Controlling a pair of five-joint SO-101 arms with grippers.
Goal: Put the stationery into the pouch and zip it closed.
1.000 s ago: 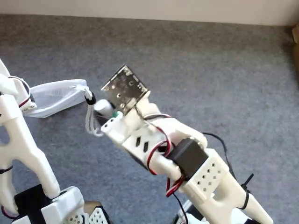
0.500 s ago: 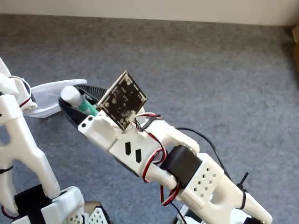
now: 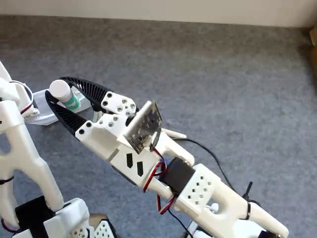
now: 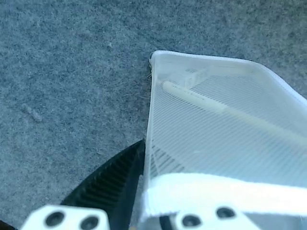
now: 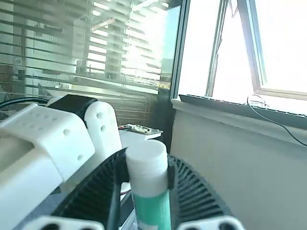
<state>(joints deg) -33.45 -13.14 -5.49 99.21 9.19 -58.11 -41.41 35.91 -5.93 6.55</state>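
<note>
A glue stick [image 3: 64, 94] with a white cap and green body sits upright between the black ribbed fingers of my right gripper [image 3: 58, 97], which is shut on it. It hangs just over the white mesh pouch [image 3: 43, 116] at the left of the high view. The right wrist view shows the glue stick [image 5: 149, 187] clamped in the gripper [image 5: 146, 165]. In the left wrist view the pouch [image 4: 225, 139] holds a white pen [image 4: 196, 97]. My left gripper [image 4: 144, 191] is shut on the pouch's edge, lifting it off the carpet.
Grey carpet [image 3: 233, 84] covers the table area, with free room to the right and back. A pale wall [image 3: 163, 10] runs along the far edge. The left arm's white links [image 3: 22, 148] stand at the left edge.
My right gripper has swung left with the glue stick and rolled its wrist, carrying the stick from beside the pouch's zip cord to over the pouch. The left arm has stayed put.
</note>
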